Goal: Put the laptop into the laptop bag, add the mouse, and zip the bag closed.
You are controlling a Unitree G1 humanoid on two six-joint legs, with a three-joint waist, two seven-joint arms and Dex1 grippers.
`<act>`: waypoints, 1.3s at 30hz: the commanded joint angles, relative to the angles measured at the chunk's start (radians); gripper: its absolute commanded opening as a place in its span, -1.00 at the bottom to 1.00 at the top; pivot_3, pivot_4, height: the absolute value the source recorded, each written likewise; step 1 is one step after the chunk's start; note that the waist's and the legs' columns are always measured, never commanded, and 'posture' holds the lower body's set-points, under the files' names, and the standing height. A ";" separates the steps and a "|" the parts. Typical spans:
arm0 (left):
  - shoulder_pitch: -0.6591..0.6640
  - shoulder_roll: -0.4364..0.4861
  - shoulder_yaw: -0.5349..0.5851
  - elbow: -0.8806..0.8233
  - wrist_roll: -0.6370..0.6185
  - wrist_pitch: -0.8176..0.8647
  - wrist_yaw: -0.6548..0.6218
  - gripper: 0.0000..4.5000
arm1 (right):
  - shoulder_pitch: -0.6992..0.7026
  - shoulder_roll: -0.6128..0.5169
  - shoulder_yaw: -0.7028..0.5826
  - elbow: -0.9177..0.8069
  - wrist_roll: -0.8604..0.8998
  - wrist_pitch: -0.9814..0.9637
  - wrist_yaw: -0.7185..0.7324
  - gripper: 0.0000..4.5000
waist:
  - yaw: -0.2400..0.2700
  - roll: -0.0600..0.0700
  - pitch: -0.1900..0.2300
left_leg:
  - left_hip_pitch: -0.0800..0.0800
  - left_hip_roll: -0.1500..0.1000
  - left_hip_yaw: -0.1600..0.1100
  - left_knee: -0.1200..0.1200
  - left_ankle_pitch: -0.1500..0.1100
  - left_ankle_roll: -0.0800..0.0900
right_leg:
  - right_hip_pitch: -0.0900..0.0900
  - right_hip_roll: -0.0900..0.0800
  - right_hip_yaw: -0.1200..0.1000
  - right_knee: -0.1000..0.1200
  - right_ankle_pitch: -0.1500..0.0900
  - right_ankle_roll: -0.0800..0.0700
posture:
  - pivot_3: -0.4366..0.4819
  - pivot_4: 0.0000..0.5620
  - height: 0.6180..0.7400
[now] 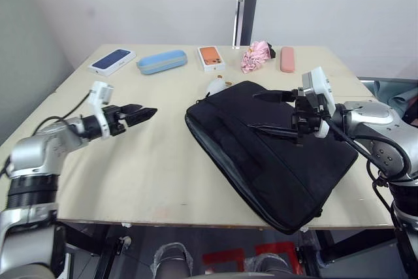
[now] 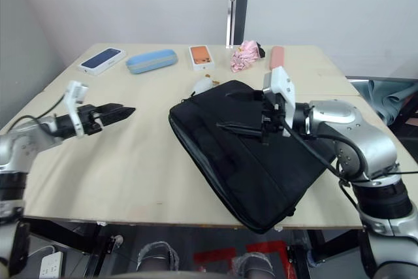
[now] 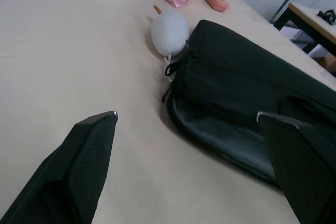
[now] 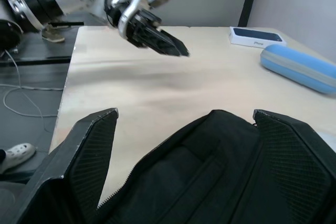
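A pale wooden table (image 1: 130, 181) carries a black laptop bag (image 1: 274, 161) lying askew toward its right edge. Along the far edge sit a dark phone box (image 1: 112, 61), a blue case (image 1: 161, 61), an orange phone box (image 1: 211, 58), a pink cloth bundle (image 1: 256, 56) and a pink case (image 1: 287, 59), with a fluffy white lump (image 1: 216, 85) touching the bag's far corner.
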 commanded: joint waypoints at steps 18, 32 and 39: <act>-0.418 -0.310 -0.107 0.866 0.286 -0.441 -0.100 1.00 | 0.052 -0.029 -0.057 -0.117 0.039 0.048 -0.131 0.92 | 0.013 0.000 0.000 | -0.002 -0.001 0.000 -0.006 0.000 0.000 | 0.001 0.000 -0.002 -0.009 0.001 0.001 | -0.05 -0.47 1.00; -0.425 -0.315 -0.101 0.885 0.333 -0.458 -0.141 -0.65 | 0.047 -0.032 -0.045 -0.106 0.036 0.048 -0.155 0.94 | 0.021 0.000 0.000 | -0.002 -0.001 -0.001 -0.006 0.000 0.000 | 0.002 -0.001 -0.003 -0.011 0.001 0.001 | -0.05 -0.47 1.00; -0.408 -0.312 -0.073 0.837 0.311 -0.458 -0.115 -0.97 | 0.027 -0.020 -0.017 -0.075 0.037 0.065 -0.151 0.94 | 0.019 0.000 0.000 | -0.001 -0.001 -0.001 -0.007 0.000 0.000 | 0.002 0.000 -0.002 -0.010 0.001 0.001 | -0.05 -0.47 1.00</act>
